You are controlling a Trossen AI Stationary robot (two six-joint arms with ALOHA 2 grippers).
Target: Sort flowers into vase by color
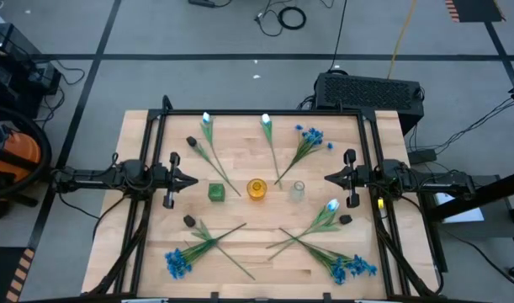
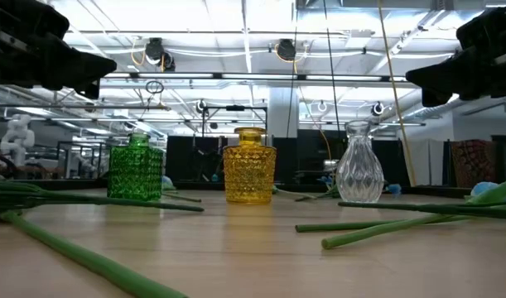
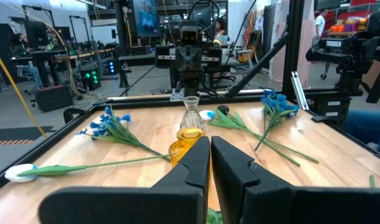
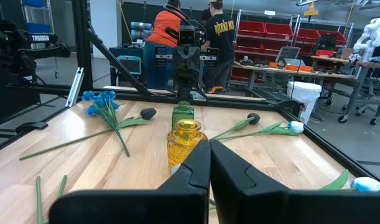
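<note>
While your left gripper [image 1: 192, 180] hangs above the table with its fingers [image 3: 193, 167] pressed together on nothing, your right gripper [image 1: 328, 178] mirrors it on the opposite side, fingers [image 4: 230, 168] likewise clenched and empty. You can see both point inward at the row of three small vases in the middle of the wooden table [image 1: 257, 244]: the green vase [image 1: 216, 192] nearest your left gripper, the yellow vase [image 1: 256, 188] in the centre, and the clear glass vase [image 1: 298, 191] nearest your right gripper. In the low view all three stand upright and apart from each other, and none holds a flower.

Around them your flowers lie flat, fanned out with stems aimed toward the vases. On the far side you have a white tulip [image 1: 207, 119] on the left, another white tulip [image 1: 266, 120] in the middle, and a blue cluster [image 1: 310, 135] on the right, with a small dark bud [image 1: 191, 141] beside the left tulip's stem. On the near side a blue cluster [image 1: 177, 263] sits at the left corner and a second blue cluster [image 1: 352, 268] at the right corner; their stems cross others lying there. Close below your right gripper a white tulip [image 1: 332, 205] rests next to a dark bud [image 1: 346, 219], and another dark bud [image 1: 189, 220] lies below your left gripper.

People stand in the room beyond the table.
</note>
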